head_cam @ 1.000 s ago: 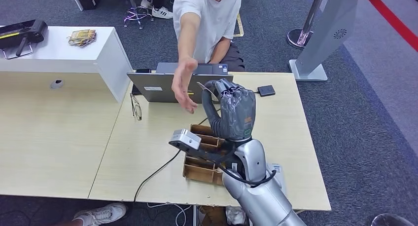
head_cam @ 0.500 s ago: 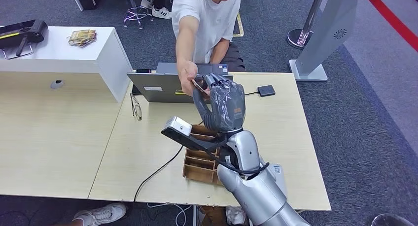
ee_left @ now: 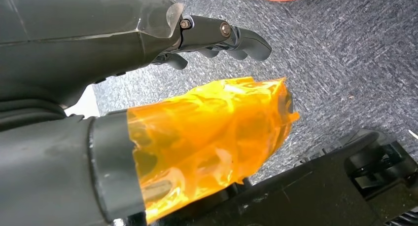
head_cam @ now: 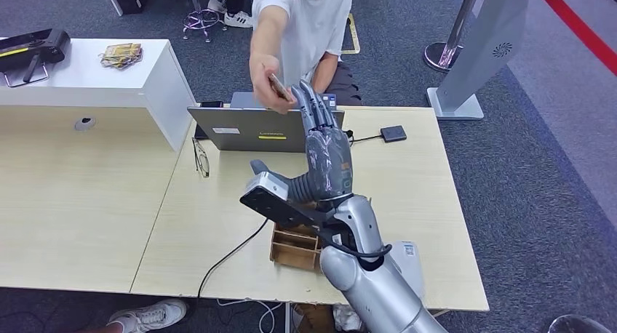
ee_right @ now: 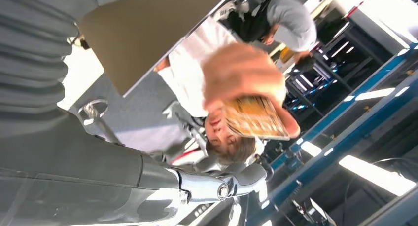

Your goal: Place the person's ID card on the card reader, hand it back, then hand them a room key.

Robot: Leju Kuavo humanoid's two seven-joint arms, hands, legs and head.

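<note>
A person in a white shirt sits behind the desk [head_cam: 407,202] and pinches a card [head_cam: 277,86] in their raised hand [head_cam: 263,77]. In the right wrist view the card [ee_right: 254,116] shows a gold-brown print and only the person's fingers hold it. My right hand [head_cam: 324,147] is lifted over the desk with its fingers stretched toward the person, just beside the card, holding nothing. My left hand [ee_left: 148,88] hangs over the carpet with nothing in it; its thumb is wrapped in orange tape. A small black card reader [head_cam: 393,134] lies on the desk's far right.
An open laptop [head_cam: 251,129] stands at the desk's far edge, with glasses [head_cam: 200,157] to its left. A wooden compartment box [head_cam: 295,249] sits under my right forearm, and a black cable [head_cam: 229,257] trails off the front edge. A white counter [head_cam: 94,71] stands at the left.
My right hand rose and reached forward with the card. The person took hold of it and drew it away, and my fingers straightened and let go.
</note>
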